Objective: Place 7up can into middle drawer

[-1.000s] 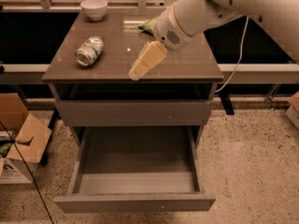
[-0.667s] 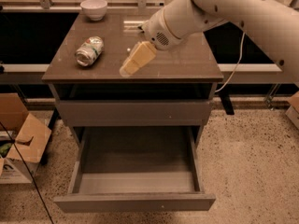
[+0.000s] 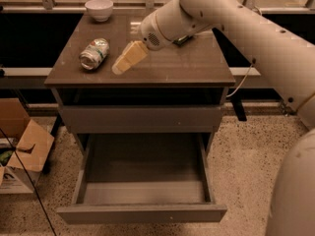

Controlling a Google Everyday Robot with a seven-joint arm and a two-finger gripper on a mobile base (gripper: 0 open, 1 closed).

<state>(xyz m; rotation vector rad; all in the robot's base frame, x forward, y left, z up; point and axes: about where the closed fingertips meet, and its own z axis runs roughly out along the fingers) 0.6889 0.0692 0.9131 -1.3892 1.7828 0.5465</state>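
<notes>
So far only the opening is done: the middle drawer (image 3: 142,173) stands pulled out with nothing in it. The 7up can (image 3: 94,53) lies on its side near the worktop's left edge, ungrasped. The gripper (image 3: 129,58) hovers just right of it; whether it is open or closed, I cannot tell. A leftward nudge could roll the can off.

Silvery-green 7up can (image 3: 94,53), tan gripper (image 3: 120,67) over brown cabinet top (image 3: 189,65) — grey middle drawer (image 3: 142,168), white bowl (image 3: 99,9)
</notes>
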